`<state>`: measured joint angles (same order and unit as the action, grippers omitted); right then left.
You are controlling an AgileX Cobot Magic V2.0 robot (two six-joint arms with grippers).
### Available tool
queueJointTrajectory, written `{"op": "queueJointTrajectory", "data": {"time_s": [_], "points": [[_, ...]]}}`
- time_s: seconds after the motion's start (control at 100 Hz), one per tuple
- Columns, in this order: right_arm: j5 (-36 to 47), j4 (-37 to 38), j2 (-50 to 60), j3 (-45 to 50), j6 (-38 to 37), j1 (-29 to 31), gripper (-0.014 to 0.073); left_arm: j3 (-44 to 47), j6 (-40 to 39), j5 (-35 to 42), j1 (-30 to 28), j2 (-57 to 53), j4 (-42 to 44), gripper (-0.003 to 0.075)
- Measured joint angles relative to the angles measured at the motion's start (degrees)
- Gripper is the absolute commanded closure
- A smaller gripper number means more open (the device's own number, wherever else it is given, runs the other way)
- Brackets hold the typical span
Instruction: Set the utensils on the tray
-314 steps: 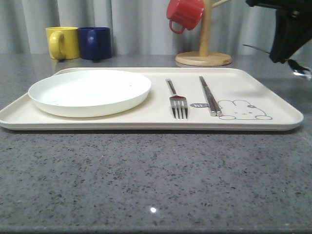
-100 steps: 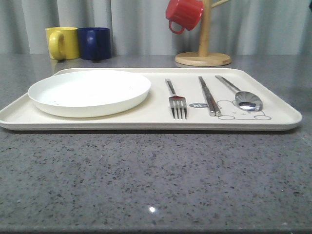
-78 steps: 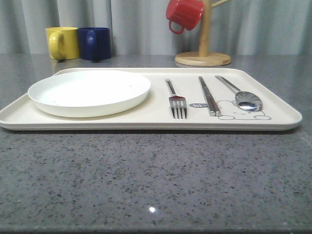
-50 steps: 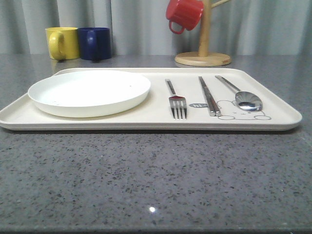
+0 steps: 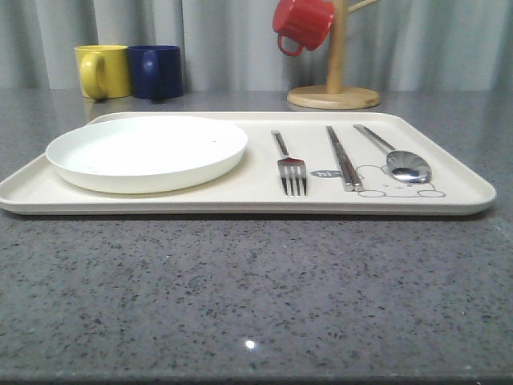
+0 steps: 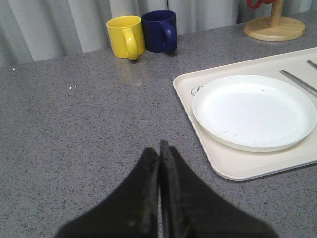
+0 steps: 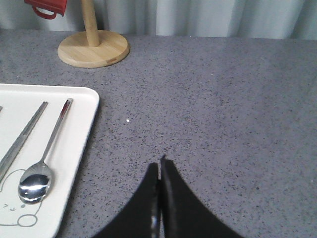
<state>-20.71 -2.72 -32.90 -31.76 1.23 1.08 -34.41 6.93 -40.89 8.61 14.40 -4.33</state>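
The cream tray (image 5: 240,188) lies across the middle of the grey table. On its right half lie three utensils side by side: a silver fork (image 5: 290,164), a pair of chopsticks (image 5: 345,159) and a spoon (image 5: 405,163) over the rabbit drawing. The spoon (image 7: 37,174) and chopsticks (image 7: 22,135) also appear in the right wrist view. My left gripper (image 6: 159,151) is shut and empty, over bare table off the tray's (image 6: 233,166) left side. Off the tray's (image 7: 74,148) right side, my right gripper (image 7: 159,166) is shut and empty above the tabletop.
A round white plate (image 5: 147,150) takes up the tray's left half. A yellow mug (image 5: 103,70) and a dark blue mug (image 5: 155,70) stand at the back left. A wooden mug tree (image 5: 334,88) with a red mug (image 5: 303,22) stands at the back right.
The right arm, which hung at the upper right holding the spoon 3.1 s ago, has left the front view. The spoon now lies on the tray. Nothing on the tray has moved in the last second.
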Motion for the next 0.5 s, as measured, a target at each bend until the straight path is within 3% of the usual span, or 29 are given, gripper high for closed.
{"op": "queueJointTrajectory", "data": {"time_s": [0.5], "points": [[2.21, 0.63, 17.83, 8.9, 0.0, 0.0, 0.0662, 0.0, 0.0, 0.0, 0.0, 0.0, 0.0, 0.0739]]}}
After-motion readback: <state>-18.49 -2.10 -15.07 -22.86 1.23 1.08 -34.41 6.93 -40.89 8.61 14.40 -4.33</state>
